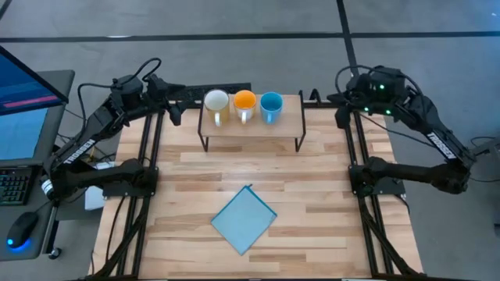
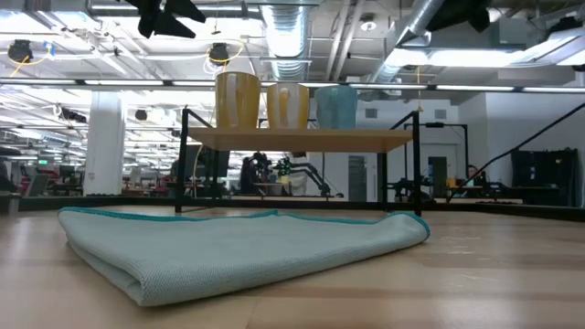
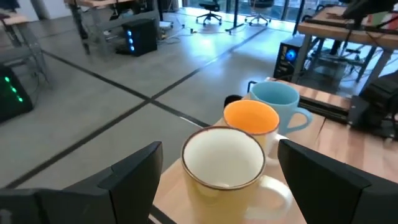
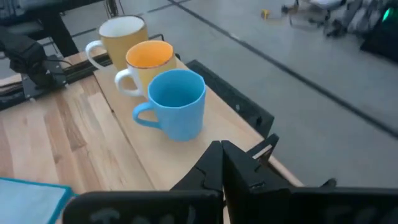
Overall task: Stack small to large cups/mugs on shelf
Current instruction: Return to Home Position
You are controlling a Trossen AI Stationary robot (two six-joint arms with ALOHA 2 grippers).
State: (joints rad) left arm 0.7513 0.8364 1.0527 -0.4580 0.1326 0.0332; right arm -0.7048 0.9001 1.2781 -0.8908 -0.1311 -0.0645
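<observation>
Three mugs stand upright in a row on the shelf (image 1: 251, 127), a small wood-topped riser on black legs at the table's far middle. They are a cream mug (image 1: 216, 103) on the left, an orange mug (image 1: 244, 101) in the middle and a light-blue mug (image 1: 271, 104) on the right. My left gripper (image 1: 173, 112) hovers open off the shelf's left end, aimed at the cream mug (image 3: 224, 163) and short of it. My right gripper (image 1: 342, 115) hangs shut off the shelf's right end, apart from the blue mug (image 4: 177, 102).
A folded light-blue cloth (image 1: 244, 218) lies on the table's near middle, with bare wood between it and the shelf. A monitor, keyboard and mouse (image 1: 22, 226) stand beyond the table's left edge.
</observation>
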